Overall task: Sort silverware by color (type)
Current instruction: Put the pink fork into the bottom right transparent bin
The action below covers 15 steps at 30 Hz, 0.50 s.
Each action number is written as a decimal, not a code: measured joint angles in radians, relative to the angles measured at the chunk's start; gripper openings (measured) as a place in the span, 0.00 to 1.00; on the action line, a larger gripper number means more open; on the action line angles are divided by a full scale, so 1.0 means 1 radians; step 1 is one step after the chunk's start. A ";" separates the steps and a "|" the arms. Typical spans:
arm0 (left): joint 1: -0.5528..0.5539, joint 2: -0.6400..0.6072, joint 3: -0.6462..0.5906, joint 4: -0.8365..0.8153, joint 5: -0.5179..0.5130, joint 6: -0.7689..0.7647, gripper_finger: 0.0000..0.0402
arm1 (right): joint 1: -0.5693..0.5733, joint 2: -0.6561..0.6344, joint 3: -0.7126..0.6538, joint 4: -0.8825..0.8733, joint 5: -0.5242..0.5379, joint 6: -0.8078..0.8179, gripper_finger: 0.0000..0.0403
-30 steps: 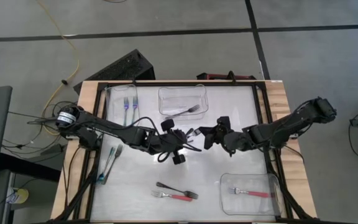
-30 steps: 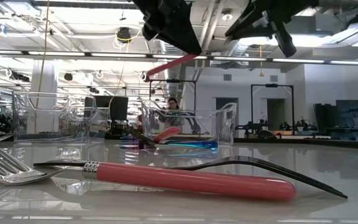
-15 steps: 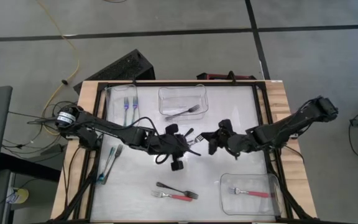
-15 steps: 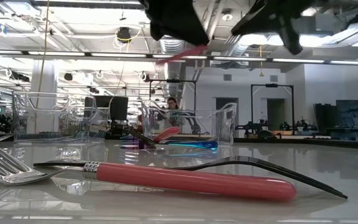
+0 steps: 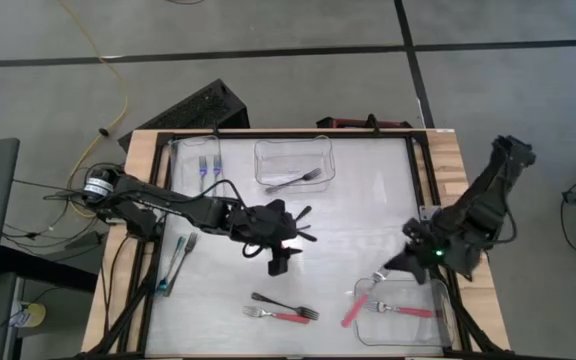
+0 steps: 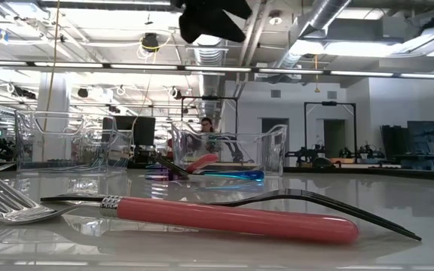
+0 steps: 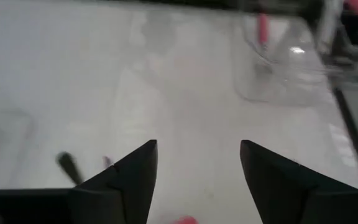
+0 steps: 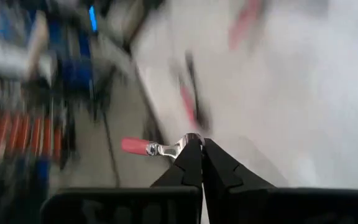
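Observation:
My right gripper (image 5: 388, 268) is shut on a red-handled fork (image 5: 353, 308) over the left end of the near right tub (image 5: 438, 330). That tub holds another red fork (image 5: 408, 311). My left gripper (image 5: 305, 227) hovers open and empty above the table's middle; its fingers also show spread apart in the left wrist view (image 7: 197, 177). A red fork and a black fork (image 5: 283, 308) lie flat near the front edge. A black fork (image 5: 298, 180) lies in the far tub (image 5: 295, 150). My right gripper pinches the red fork by its metal end (image 8: 180, 147), right at the shut fingertips. The pink handle (image 8: 134, 146) sticks out to one side of the fingers. The fork is lifted clear, its handle (image 5: 352, 312) pointing toward the table's near edge.
Two blue forks (image 5: 208, 165) lie at the far left and a teal piece and a black fork at the left edge. In the low view the red fork (image 6: 232, 218) and black fork (image 6: 322, 202) fill the foreground. A black frame (image 5: 423, 190) borders the white table.
My left gripper has opened and let go of the red fork, staying over the table's middle. My right gripper has shut on the fork's metal end and swung fast toward the table's near right corner, carrying the fork to the near right tub.

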 joint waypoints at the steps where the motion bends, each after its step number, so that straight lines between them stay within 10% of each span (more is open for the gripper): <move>1: 0.000 -0.001 0.000 0.000 -0.016 0.003 0.53 | 0.039 -0.009 0.000 -0.023 0.001 0.027 0.05; 15: 0.038 0.006 0.001 0.054 0.041 -0.021 0.54 | 0.259 -0.020 -0.001 -0.136 -0.094 0.035 0.05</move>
